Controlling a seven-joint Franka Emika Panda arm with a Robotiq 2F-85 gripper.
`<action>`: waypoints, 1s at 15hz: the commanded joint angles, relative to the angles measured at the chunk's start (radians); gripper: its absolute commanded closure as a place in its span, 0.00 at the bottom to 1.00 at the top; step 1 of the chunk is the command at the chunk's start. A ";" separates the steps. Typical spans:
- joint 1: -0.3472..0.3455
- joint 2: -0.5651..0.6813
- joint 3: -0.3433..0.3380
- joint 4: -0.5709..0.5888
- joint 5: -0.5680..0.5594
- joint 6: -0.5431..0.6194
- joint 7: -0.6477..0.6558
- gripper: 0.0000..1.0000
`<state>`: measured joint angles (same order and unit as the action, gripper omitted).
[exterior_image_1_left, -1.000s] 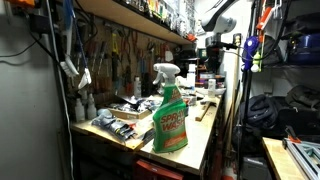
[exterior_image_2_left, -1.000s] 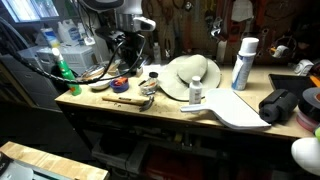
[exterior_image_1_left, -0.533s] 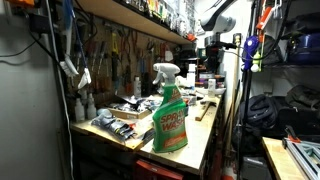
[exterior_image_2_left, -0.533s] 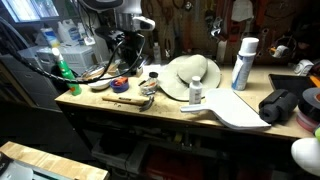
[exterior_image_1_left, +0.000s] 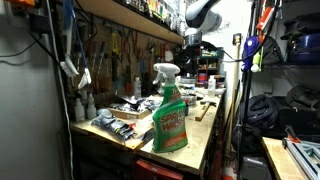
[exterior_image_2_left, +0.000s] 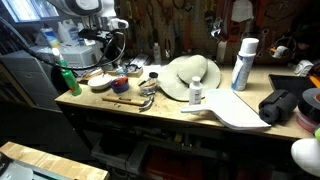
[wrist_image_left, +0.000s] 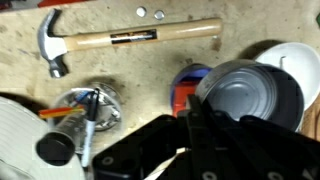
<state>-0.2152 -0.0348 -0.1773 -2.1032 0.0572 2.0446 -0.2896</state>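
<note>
In the wrist view my gripper (wrist_image_left: 193, 112) fills the lower frame. Its fingers are pressed together on the near rim of a grey metal bowl (wrist_image_left: 248, 92), which overlaps a white plate (wrist_image_left: 302, 62). A red and blue round object (wrist_image_left: 183, 88) lies just beside the fingertips. A wooden-handled hammer (wrist_image_left: 130, 38) lies beyond, and a clear glass jar with markers in it is to the left. In an exterior view the gripper (exterior_image_2_left: 104, 60) hangs over the white plate (exterior_image_2_left: 99, 81) at the bench's left end. In an exterior view the arm (exterior_image_1_left: 200, 16) is far back.
The workbench (exterior_image_2_left: 150, 112) also holds a straw hat (exterior_image_2_left: 190, 75), a white spray can (exterior_image_2_left: 243, 62), a small bottle (exterior_image_2_left: 196, 92), a white dustpan and a green bottle (exterior_image_2_left: 67, 80). A large green spray bottle (exterior_image_1_left: 169, 110) stands near a camera.
The arm has swung quickly toward the left end of the bench, from over the hammer area to over the white plate. The other objects have not moved.
</note>
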 joint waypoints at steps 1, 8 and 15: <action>0.066 -0.015 0.044 -0.064 -0.004 0.068 -0.094 0.99; 0.088 0.000 0.057 -0.066 -0.031 0.105 -0.091 0.99; 0.138 0.026 0.112 -0.136 -0.245 0.251 0.001 0.99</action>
<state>-0.0973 -0.0064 -0.0783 -2.1941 -0.0910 2.2508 -0.3392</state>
